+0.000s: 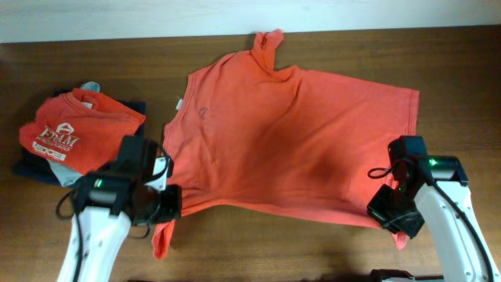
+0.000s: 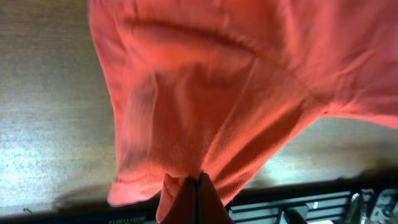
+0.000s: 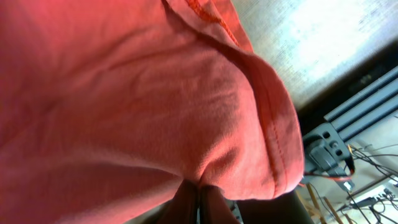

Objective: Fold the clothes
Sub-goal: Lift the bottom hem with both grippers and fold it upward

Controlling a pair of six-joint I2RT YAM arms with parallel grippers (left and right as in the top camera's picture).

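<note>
Left gripper (image 1: 162, 205) and right gripper (image 1: 394, 213) pinch the near edge of the coral-red short-sleeved T-shirt (image 1: 290, 133) spread on the brown wooden table (image 1: 454, 70), seemingly to draw it over in a fold; beyond, a folded red printed tee (image 1: 74, 129).

Brown wood desk (image 1: 313, 254). Centre to right: coral-red T-shirt (image 1: 290, 141) spread out flat, sleeve toward far edge. Left: small stack, red tee (image 1: 74, 125) with white print topmost, navy garment (image 1: 31, 168) and grey garment (image 1: 91, 86) beneath.
</note>
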